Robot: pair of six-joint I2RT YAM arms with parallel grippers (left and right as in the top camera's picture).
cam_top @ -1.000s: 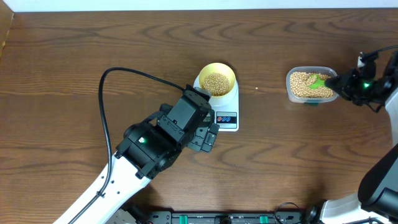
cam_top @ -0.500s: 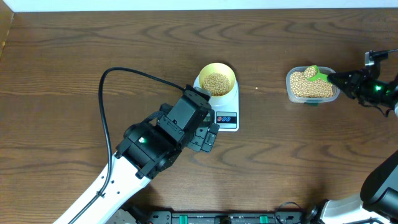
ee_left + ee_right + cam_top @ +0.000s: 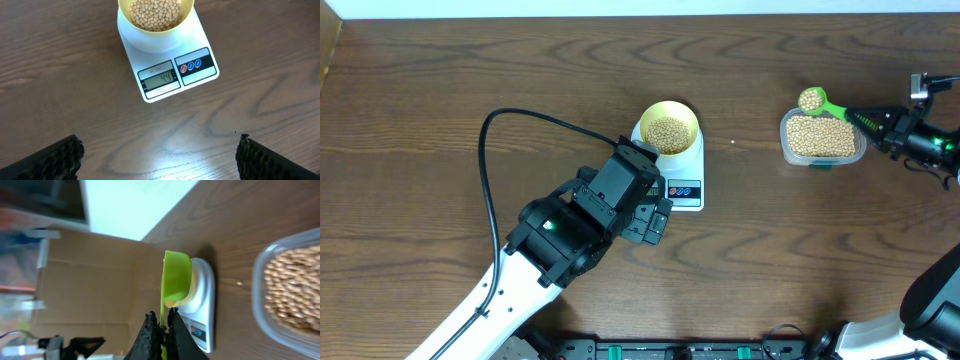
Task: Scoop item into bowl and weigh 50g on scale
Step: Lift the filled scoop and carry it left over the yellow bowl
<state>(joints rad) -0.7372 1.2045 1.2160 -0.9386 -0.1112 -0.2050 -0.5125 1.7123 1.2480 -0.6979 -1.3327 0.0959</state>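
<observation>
The pale yellow bowl (image 3: 693, 116) holds beans (image 3: 669, 133) and stands on the white scale (image 3: 686, 191). In the left wrist view the bowl (image 3: 189, 14) sits at the top, and the scale (image 3: 200, 80) displays 44. My left gripper (image 3: 656, 217) hovers open just in front of the scale, its fingers (image 3: 50, 160) wide apart over bare wood. My right gripper (image 3: 876, 123) is shut on the handle of a green scoop (image 3: 811, 99), which is heaped with beans and raised above the far-left corner of the tub. In the right wrist view the scoop (image 3: 176, 275) stands edge-on above my right gripper (image 3: 161, 316).
A clear plastic tub (image 3: 786, 140) full of beans (image 3: 822, 136) sits at the right, also seen blurred in the right wrist view as the tub (image 3: 260, 280). A black cable (image 3: 495, 130) loops over the table left of the left arm.
The right gripper has drawn the green scoop up out of the tub's beans and carried it, loaded, towards the tub's far-left corner. The left arm has not moved.
</observation>
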